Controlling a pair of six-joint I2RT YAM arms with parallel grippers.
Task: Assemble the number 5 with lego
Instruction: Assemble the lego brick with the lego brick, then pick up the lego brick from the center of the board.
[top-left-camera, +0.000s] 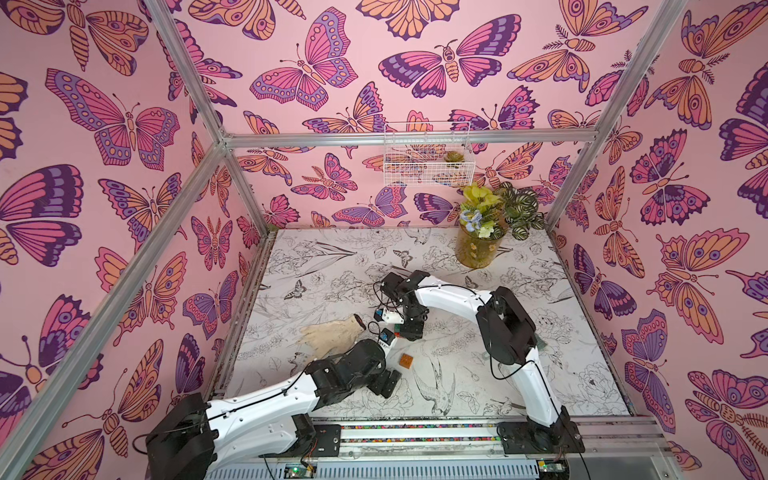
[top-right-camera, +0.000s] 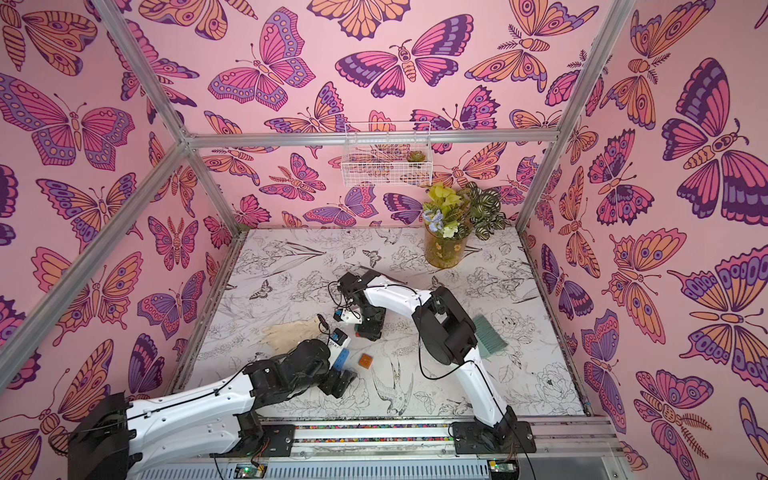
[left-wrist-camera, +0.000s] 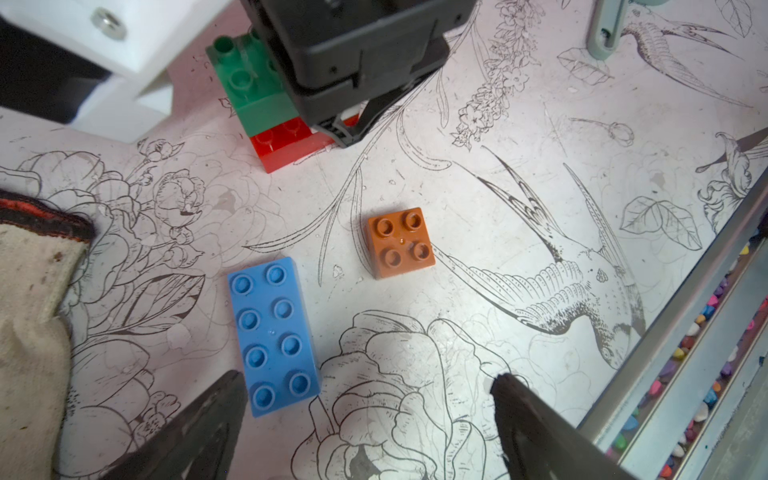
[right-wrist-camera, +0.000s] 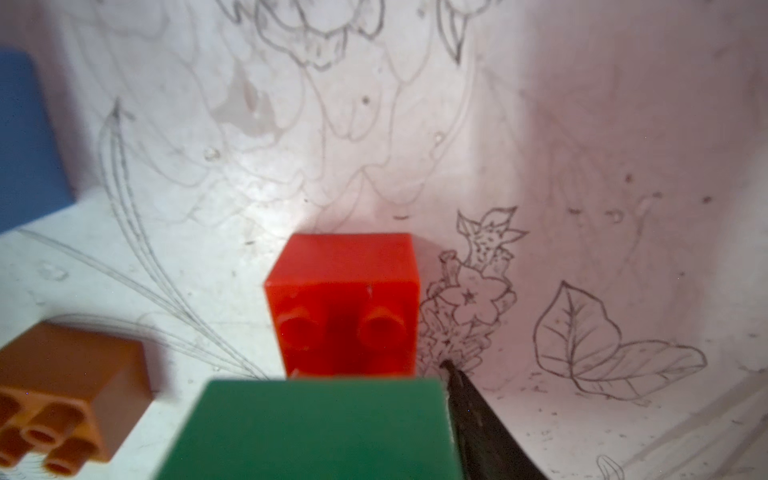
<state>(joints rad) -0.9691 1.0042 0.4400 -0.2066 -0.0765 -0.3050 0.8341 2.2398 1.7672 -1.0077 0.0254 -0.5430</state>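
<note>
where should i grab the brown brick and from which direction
Come straight down from above and pinch two opposite side walls of the brown brick. It sits flat on the table, studs up, square, with a clear gap to the blue brick, so its smooth upright walls are free. The open left hand looks nearest.

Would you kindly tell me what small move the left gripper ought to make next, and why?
Probably move the left gripper over the brown brick and lower: its jaws stand wide open and empty, that brick lies loose, studs up, and the green brick already sits above the red brick.
</note>
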